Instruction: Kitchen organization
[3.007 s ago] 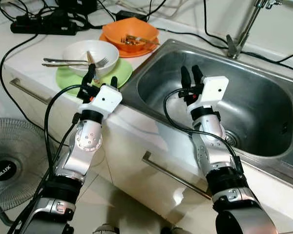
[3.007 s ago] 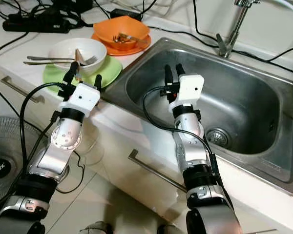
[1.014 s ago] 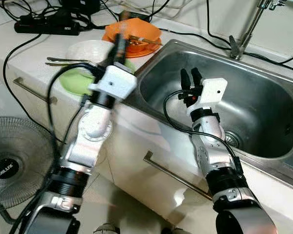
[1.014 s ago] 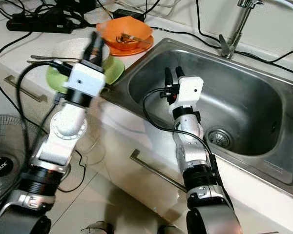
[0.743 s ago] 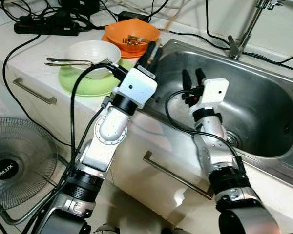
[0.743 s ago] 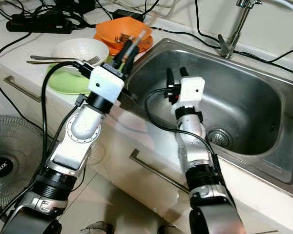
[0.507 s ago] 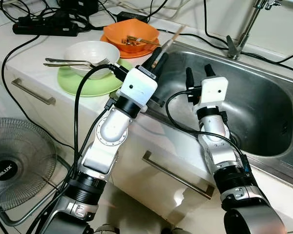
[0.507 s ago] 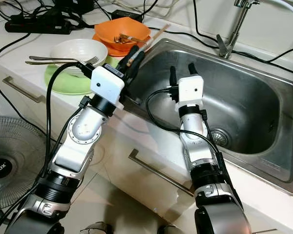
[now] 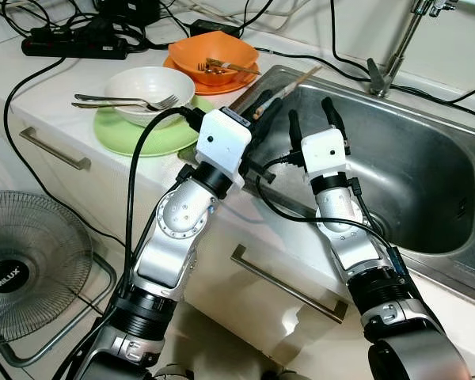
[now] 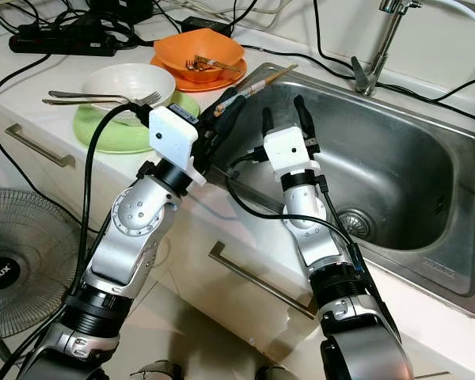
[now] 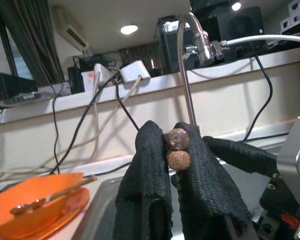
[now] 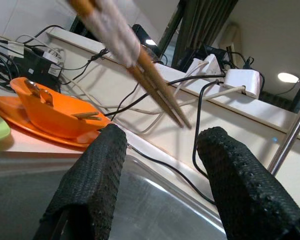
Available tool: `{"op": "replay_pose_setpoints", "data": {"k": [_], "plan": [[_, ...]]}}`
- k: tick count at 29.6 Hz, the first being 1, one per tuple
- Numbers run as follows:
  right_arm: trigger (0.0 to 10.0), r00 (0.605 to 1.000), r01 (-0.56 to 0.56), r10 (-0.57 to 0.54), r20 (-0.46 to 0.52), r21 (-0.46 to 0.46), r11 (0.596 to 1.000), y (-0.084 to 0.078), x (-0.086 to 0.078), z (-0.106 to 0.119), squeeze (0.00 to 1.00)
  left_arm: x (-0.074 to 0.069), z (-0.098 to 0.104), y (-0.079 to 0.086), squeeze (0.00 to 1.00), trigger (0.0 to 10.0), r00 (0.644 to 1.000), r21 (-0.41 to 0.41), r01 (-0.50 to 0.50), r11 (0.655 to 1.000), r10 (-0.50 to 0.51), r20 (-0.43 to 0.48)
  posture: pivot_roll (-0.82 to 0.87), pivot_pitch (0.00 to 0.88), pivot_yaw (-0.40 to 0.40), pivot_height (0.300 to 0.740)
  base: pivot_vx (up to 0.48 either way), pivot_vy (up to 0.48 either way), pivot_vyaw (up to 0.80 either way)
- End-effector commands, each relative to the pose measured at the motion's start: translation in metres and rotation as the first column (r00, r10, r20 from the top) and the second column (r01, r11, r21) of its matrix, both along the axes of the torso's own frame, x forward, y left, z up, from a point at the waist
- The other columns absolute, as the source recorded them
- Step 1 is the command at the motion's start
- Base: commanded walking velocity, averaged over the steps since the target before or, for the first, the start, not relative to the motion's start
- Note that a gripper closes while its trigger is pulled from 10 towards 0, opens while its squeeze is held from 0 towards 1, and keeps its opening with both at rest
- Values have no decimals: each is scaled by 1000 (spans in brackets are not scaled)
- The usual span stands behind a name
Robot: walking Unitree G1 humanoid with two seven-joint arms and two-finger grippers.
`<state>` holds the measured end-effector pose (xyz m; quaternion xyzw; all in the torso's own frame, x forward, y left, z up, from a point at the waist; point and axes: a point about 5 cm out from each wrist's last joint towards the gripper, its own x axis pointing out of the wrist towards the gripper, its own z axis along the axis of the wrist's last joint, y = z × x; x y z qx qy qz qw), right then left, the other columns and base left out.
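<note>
My left gripper [image 9: 261,98] is shut on a pair of wooden chopsticks [image 9: 291,84], held over the left rim of the steel sink [image 9: 427,202] with their tips pointing toward the faucet. In the left wrist view the chopsticks' butt ends [image 11: 177,148] sit pinched between the two black fingers [image 11: 149,185]. My right gripper [image 9: 310,120] stands open just right of them, above the sink. In the right wrist view the chopsticks [image 12: 135,60] cross above the gap between its spread fingers [image 12: 92,172], not touching them.
A white bowl [image 9: 134,81] with forks rests on a green plate [image 9: 127,136] on the counter at left. Behind it is an orange bowl [image 9: 214,49] holding cutlery on an orange plate. Faucet [image 9: 396,47], cables and power strip [image 9: 71,39] line the back. A fan [image 9: 24,261] stands on the floor.
My left arm lifted the chopsticks from the white bowl and swung them right to the sink rim. My right gripper opened and turned toward them.
</note>
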<state>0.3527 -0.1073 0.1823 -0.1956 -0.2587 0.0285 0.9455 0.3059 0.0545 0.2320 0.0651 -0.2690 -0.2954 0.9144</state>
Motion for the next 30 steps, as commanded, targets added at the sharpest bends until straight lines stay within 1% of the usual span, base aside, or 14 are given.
{"op": "replay_pose_setpoints", "data": {"k": [1,5,9,12,15,16,17,19,23,27,30], "plan": [[10000,1000,4,-4,-8,-15,1000,0,0,-6,0,-4,4,-2,0,10000,1000,-3,26,1000,-26,8,126,87,-29,740,0,0,0],[10000,1000,6,-6,-5,-14,1000,0,-1,-6,0,-4,4,-1,0,10000,999,-26,40,999,-41,-21,126,86,-30,740,0,0,0],[10000,1000,9,-9,0,-10,1000,0,-1,-5,0,-2,3,2,0,10000,993,-96,69,993,-77,-89,127,87,-29,740,0,0,0],[10000,1000,10,-10,1,-9,1000,0,-1,-5,0,-2,3,3,0,10000,990,-110,76,991,-87,-106,127,87,-29,740,0,0,0],[10000,1000,12,-12,2,-7,1000,0,-1,-5,0,-1,4,5,0,10000,983,-165,85,983,-109,-144,127,87,-29,740,0,0,0],[10000,1000,12,-12,3,-5,1000,1,-1,-5,0,1,5,9,0,10000,977,-207,94,974,-130,-170,127,88,-28,740,0,0,0],[10000,1000,12,-12,3,-5,1000,1,-1,-5,0,1,5,9,0,10000,977,-207,94,974,-130,-170,127,88,-28,740,0,0,0],[10000,1000,10,-10,2,-5,1000,1,-1,-5,0,2,7,13,0,10000,967,-239,112,965,-161,-196,128,86,-28,740,0,0,0],[10000,1000,1,-1,0,-4,1000,2,-1,-6,0,1,6,13,0,10000,959,-215,138,967,-185,-213,127,86,-28,740,0,0,0],[10000,1000,2,-2,4,-2,1000,1,-1,-5,0,-1,5,12,0,10000,945,-237,159,958,-217,-246,125,84,-28,740,0,0,0],[10000,1000,0,0,4,-2,1000,1,-1,-5,0,-2,4,13,0,10000,937,-237,173,956,-234,-259,125,83,-28,740,0,0,0]]}}
